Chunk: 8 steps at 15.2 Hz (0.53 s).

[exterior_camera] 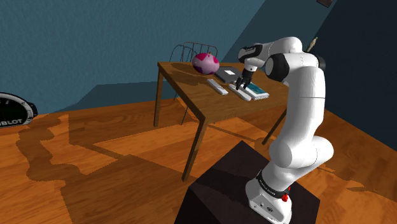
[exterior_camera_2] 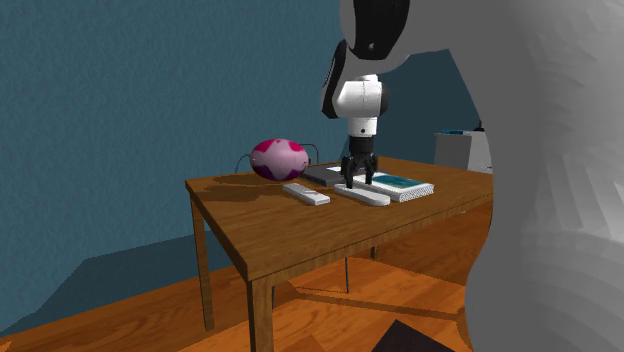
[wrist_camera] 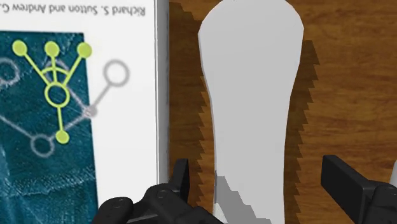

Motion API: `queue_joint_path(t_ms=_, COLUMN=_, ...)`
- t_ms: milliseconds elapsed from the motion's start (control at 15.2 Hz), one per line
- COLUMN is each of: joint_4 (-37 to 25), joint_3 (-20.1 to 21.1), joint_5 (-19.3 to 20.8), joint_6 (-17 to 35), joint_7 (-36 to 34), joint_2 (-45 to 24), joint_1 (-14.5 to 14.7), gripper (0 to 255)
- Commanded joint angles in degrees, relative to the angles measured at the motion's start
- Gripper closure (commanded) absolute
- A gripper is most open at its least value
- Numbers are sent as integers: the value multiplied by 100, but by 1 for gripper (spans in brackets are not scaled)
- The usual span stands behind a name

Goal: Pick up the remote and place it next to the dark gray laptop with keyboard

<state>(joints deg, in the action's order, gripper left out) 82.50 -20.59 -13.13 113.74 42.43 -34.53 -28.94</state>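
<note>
In the shoulder view, the gripper [exterior_camera: 242,83] hangs low over the white remote [exterior_camera: 242,96]. The remote lies flat on the worktop [exterior_camera: 191,95], between the laptop [exterior_camera: 227,74] and the edge nearest the stand.

In the second exterior view, the remote is not lifted yet.

In the wrist view, the fingers [wrist_camera: 181,181] are spread, one on each side of the remote, not touching it. I think grabbing, lifting and placing are all still to do.

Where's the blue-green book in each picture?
Shoulder view: book at the right end of the table, right of the gripper.
Second exterior view: book right of the gripper.
Wrist view: book beside the gripper.
Shared landmark: white remote under the gripper, alongside the book.
</note>
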Motion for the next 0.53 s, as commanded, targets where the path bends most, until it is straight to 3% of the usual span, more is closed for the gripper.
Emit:
queue_joint_path(t_ms=0, joint_4=-135, joint_3=-25, joint_5=39, joint_6=-228, joint_7=-25, joint_2=98, joint_1=1, gripper=0)
queue_joint_path(t_ms=132, joint_4=-357, joint_3=-48, joint_5=78, joint_6=-525, joint_7=-54, joint_2=179, joint_1=-10, gripper=0)
queue_joint_path(t_ms=462, joint_4=-357, joint_3=-48, joint_5=78, joint_6=-525, joint_7=-54, joint_2=179, joint_1=-10, gripper=0)
